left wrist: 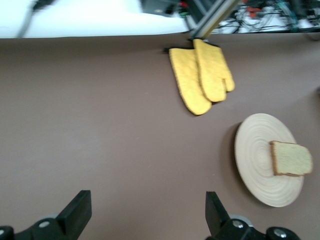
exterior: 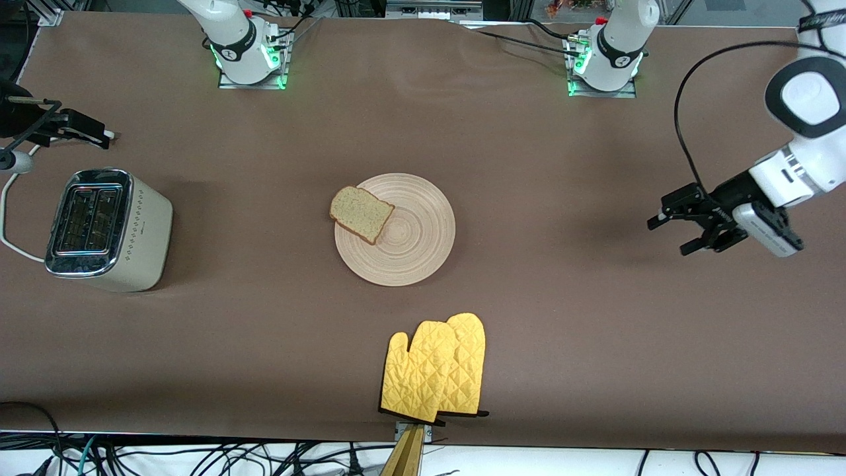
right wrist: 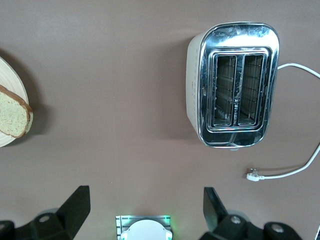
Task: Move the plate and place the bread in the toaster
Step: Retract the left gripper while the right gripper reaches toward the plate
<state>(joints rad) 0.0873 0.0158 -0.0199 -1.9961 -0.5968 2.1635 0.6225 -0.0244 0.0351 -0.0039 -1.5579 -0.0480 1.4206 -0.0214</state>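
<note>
The light-wood plate (exterior: 410, 244) lies at the middle of the table. The bread (exterior: 361, 213) rests on its rim toward the right arm's end, overhanging a little. The cream toaster (exterior: 106, 228) stands at the right arm's end, both slots showing nothing inside. My left gripper (exterior: 671, 236) hangs open over bare table at the left arm's end, well away from the plate (left wrist: 257, 160) and bread (left wrist: 291, 158). My right gripper (exterior: 99, 134) is open above the table beside the toaster (right wrist: 235, 105), holding nothing. Both wrist views show wide, empty jaws (left wrist: 146, 200) (right wrist: 145, 197).
Two yellow oven mitts (exterior: 436, 373) lie at the table's edge nearest the front camera, in line with the plate. The toaster's white cord (exterior: 10, 231) loops off its end, plug loose (right wrist: 252, 175). The arms' bases (exterior: 248, 59) (exterior: 605, 63) stand at the farthest edge.
</note>
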